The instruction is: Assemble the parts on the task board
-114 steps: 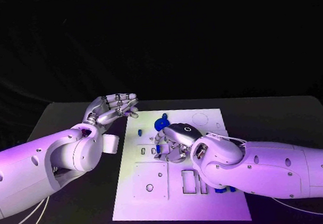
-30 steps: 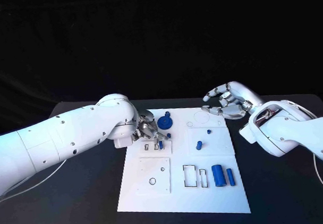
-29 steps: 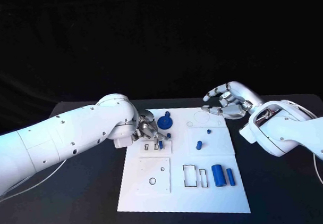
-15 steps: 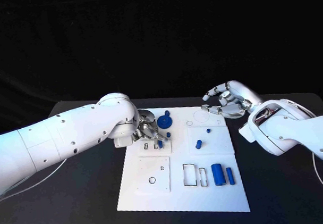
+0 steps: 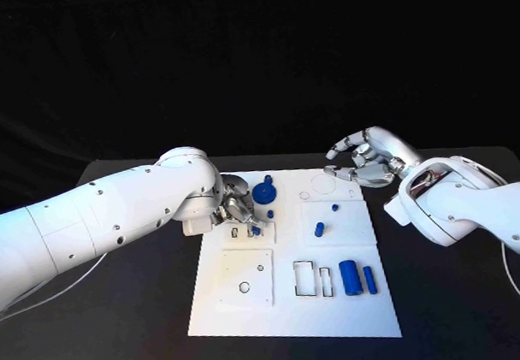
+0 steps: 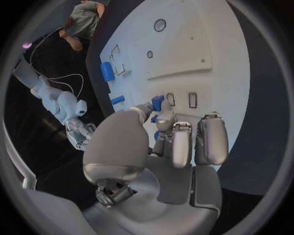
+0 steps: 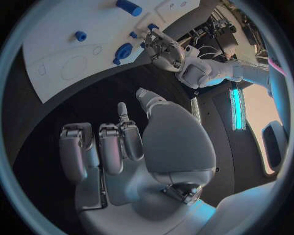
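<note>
Head view: a small blue part [image 5: 256, 229] is pinched by the left hand [image 5: 238, 208] at the slots on the task board [image 5: 292, 314]. The right hand [image 5: 364, 160] is held above the board's far right corner, fingers curled, nothing grasped.

Task board [image 5: 254, 309]: smooth white sheet, matt, plastic-like.
Parts [image 5: 350, 277]: blue, smooth plastic, slight sheen.
Table [image 5: 126, 330]: black, matt.
Left hand [image 5: 238, 206]: silver, metallic, satin finish.
Right hand [image 5: 364, 160]: same silver finish.
Arms [image 5: 91, 226]: glossy white shells.
</note>
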